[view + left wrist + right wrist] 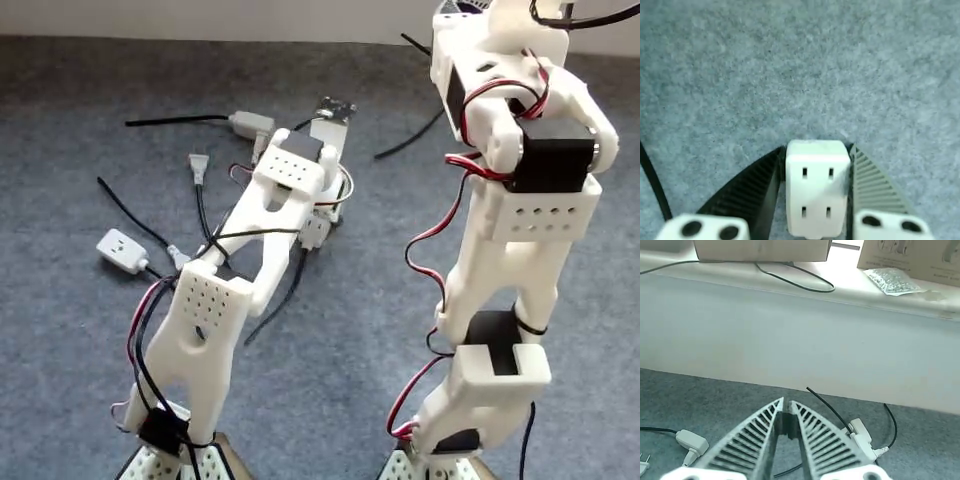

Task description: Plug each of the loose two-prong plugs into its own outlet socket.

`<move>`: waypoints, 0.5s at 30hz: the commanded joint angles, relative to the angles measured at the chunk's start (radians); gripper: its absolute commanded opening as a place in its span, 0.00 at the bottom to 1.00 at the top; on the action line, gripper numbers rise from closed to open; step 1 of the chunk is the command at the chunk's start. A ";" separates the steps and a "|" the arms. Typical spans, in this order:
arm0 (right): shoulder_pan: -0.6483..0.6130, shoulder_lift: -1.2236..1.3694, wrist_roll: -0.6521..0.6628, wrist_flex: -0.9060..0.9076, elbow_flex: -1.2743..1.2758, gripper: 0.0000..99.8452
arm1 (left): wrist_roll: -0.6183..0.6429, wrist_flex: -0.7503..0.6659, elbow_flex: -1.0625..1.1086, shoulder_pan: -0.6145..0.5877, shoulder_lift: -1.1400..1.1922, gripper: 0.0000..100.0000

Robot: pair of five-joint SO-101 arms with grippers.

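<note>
Clamping socket [817, 187] — left gripper [817, 149] — sides hidden.

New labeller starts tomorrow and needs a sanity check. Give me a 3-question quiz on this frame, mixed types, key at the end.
1. True or false: the left gripper is clamped on a white plastic two-socket outlet block.
2. Multiple choice: the right gripper is A) shut, B) wide open, C) clamped on a two-prong plug.
3. Short answer: in the high view, what does the second white outlet block lie on?

Key: 1 true; 2 A; 3 the grey carpet, apart from both arms.
</note>
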 commanded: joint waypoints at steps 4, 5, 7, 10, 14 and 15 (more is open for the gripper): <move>-0.008 -0.018 0.011 -0.021 -0.013 0.01 | -0.006 -0.008 -0.045 0.015 -0.008 0.20; -0.008 -0.018 0.011 -0.021 -0.013 0.01 | -0.009 0.018 -0.087 -0.002 -0.010 0.20; -0.008 -0.018 0.011 -0.019 -0.013 0.01 | -0.009 0.091 -0.225 -0.053 -0.035 0.20; -0.008 -0.018 0.009 -0.019 -0.013 0.01 | -0.011 0.196 -0.456 -0.163 -0.079 0.20; -0.031 -0.018 0.011 -0.019 -0.010 0.01 | -0.011 0.250 -0.685 -0.331 -0.085 0.20; -0.041 -0.018 0.011 -0.019 -0.012 0.01 | -0.009 0.252 -0.705 -0.372 -0.074 0.20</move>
